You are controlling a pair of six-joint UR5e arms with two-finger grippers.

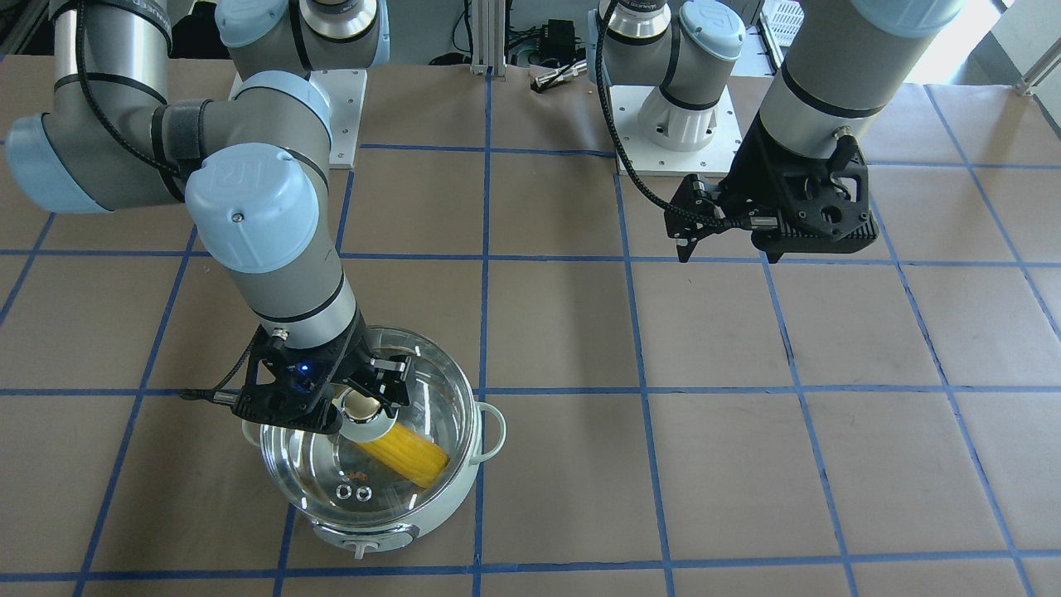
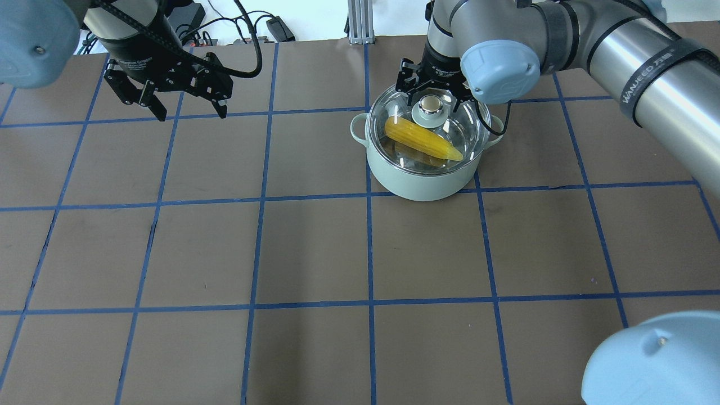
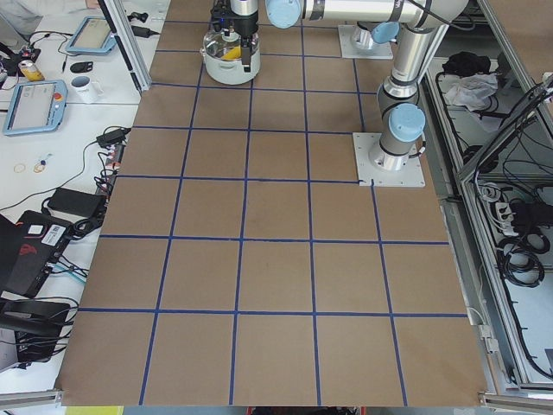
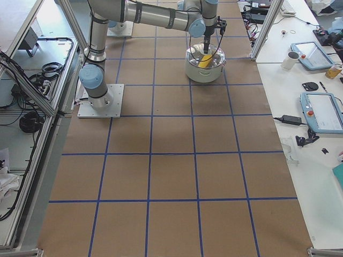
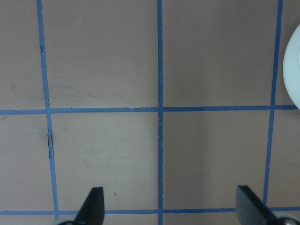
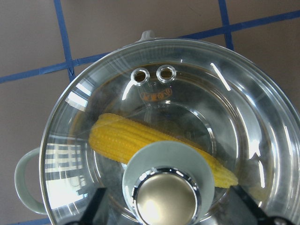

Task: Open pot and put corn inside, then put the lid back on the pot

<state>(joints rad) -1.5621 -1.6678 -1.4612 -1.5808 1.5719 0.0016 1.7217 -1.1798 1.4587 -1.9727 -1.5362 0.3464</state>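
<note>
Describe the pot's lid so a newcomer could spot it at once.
On the brown gridded table, find the mint-green pot below the right arm's fingers. The lid sits on it, with the corn showing through. Clear glass, a shiny metal knob on a pale green base and two metal-ringed vent holes mark it out.

Table (image 2: 315, 253): one long rectangular work surface, covered edge to edge in brown paper (image 2: 427, 247).

Blue tape (image 2: 257, 197): straight lines across the paper, marking a grid of large squares.

Pot (image 2: 419, 181): pale mint green and round, standing upright on the paper at the upper right of centre in the overhead view. Its base is beside a crossing of tape lines.

Left base plate (image 1: 728, 156): white and square, flat on the paper at upper right in the front-facing view. It carries an arm's foot.

Right base plate (image 1: 348, 108): the same, at upper left in that view.

Cable plug (image 1: 551, 79): small and silver, at the top edge between the two plates.
</note>
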